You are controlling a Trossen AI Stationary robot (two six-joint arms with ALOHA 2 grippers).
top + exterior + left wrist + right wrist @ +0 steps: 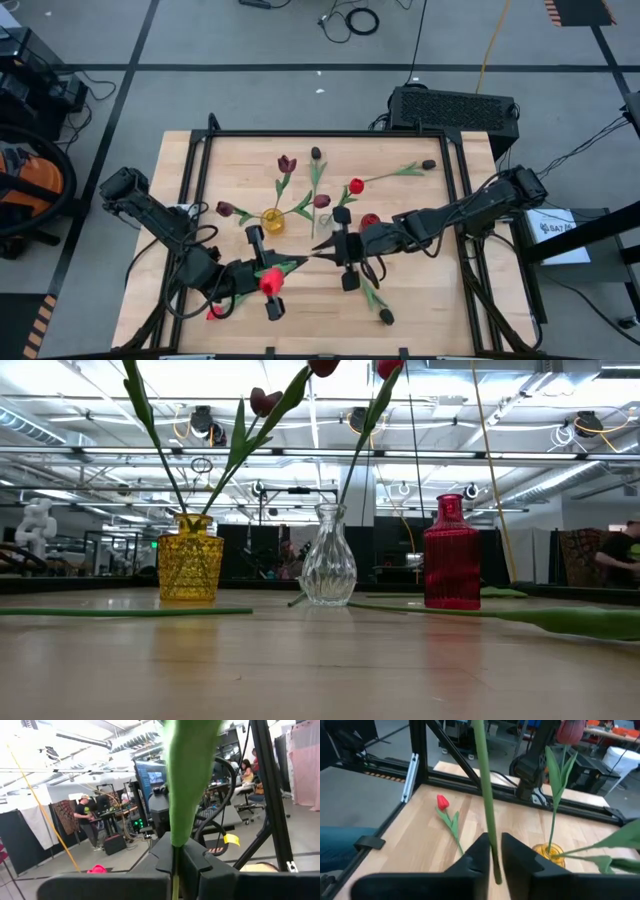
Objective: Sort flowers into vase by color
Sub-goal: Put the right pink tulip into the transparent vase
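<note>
Fingers of both grippers pinch one red tulip (270, 283) above the middle of the table: left gripper (175, 865) tight, right gripper (493, 855) seemingly loosening. Mid-handover, probably; next, into the red vase (451, 553).

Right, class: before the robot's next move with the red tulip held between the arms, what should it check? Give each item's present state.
1. Left gripper shut on the red tulip stem: ok.
2. Right gripper clear of that stem: not yet.
3. Red vase upright: ok.
4. Red vase mouth free of stems: ok.
5. Yellow vase and clear vase upright: ok.
</note>
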